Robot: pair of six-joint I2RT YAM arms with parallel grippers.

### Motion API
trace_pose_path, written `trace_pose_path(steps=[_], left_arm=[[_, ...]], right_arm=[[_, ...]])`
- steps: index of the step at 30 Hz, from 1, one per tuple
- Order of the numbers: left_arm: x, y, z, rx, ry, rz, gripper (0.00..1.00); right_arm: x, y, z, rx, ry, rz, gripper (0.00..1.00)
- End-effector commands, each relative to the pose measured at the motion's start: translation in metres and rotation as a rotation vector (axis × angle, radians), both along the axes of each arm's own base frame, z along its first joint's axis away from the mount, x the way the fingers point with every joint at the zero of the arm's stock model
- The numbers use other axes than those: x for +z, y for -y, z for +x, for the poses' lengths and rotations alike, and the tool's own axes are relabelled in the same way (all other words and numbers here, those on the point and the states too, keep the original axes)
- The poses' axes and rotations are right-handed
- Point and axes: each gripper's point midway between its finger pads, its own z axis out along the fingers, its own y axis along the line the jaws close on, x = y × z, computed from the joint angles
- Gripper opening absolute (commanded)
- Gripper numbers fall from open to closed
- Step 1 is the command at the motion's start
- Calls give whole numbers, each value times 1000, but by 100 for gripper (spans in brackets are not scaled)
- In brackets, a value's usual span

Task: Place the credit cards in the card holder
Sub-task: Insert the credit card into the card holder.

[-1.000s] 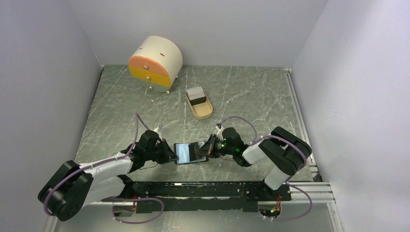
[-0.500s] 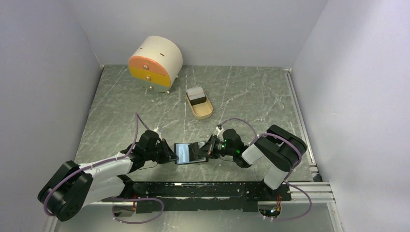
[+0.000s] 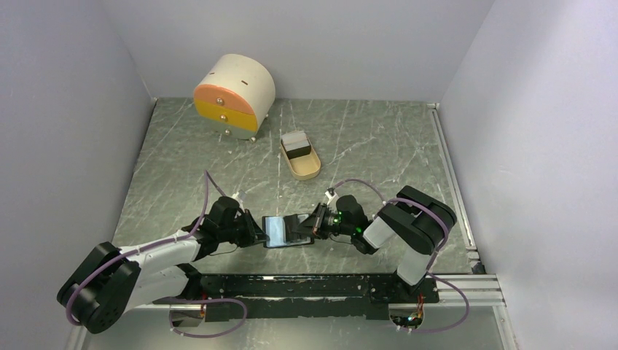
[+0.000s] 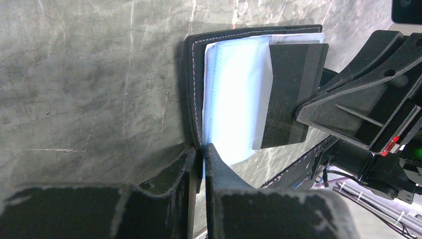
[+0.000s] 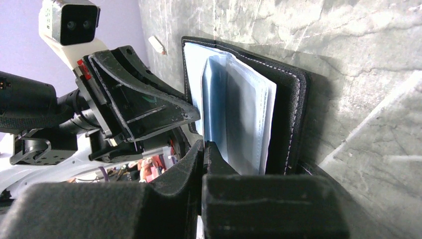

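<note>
1. The card holder (image 3: pixel 286 229) lies open at the near middle of the table (image 3: pixel 364 146).
2. The left gripper (image 4: pixel 201 149) pinches its edge, probably a clear sleeve (image 4: pixel 234 94), to steady it.
3. The right gripper (image 5: pixel 204 145) clamps a black card (image 4: pixel 291 89), already partly inside that sleeve.

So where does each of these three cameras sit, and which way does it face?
Top external: high behind the arms, looking down on the grey marbled table; both arms show.
Left wrist: behind the left gripper, facing across the open black folding card holder it pinches.
Right wrist: behind the right gripper, facing back; it pinches a thin black card.
Shared: card holder and opposite gripper.
</note>
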Motion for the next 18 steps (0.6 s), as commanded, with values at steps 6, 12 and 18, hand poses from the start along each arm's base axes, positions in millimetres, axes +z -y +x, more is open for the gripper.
trace_pose_path(steps=[6,12,18], left_arm=[[-6,-3,-2,-8,-16,21,14],[-4,-2,-1,-4,-13,14,14],[-4,0,-1,-8,-15,8,14]], right_arm=[[-8,0,0,26,6,-55,15],[-17,11,11,25,68,-226,34],[-25,23,20,25,92,-381,39]])
